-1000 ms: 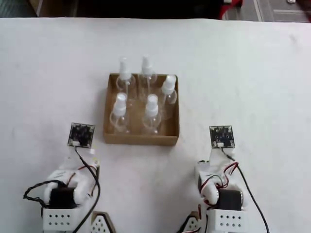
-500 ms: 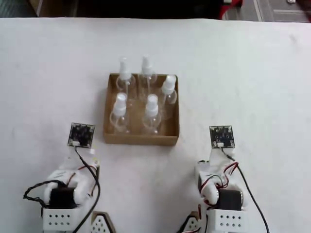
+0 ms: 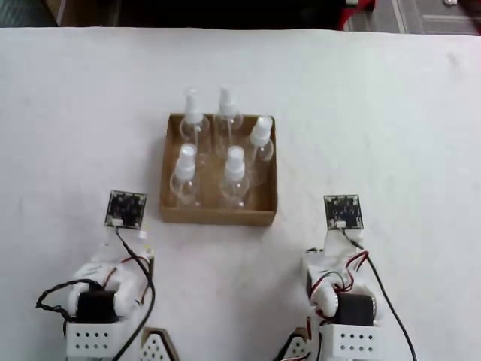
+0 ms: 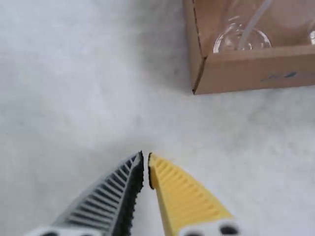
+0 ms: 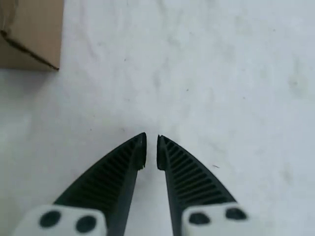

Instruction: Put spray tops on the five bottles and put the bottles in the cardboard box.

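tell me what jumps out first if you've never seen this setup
A cardboard box sits mid-table with five clear bottles standing inside, each wearing a white spray top. Nearer the arms' bases, the left gripper and right gripper are shut over bare tabletop, one off each front corner of the box.

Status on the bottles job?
Left gripper shut, empty. Right gripper shut, empty. Five bottles with spray tops on, standing in the box. Nothing in the way.
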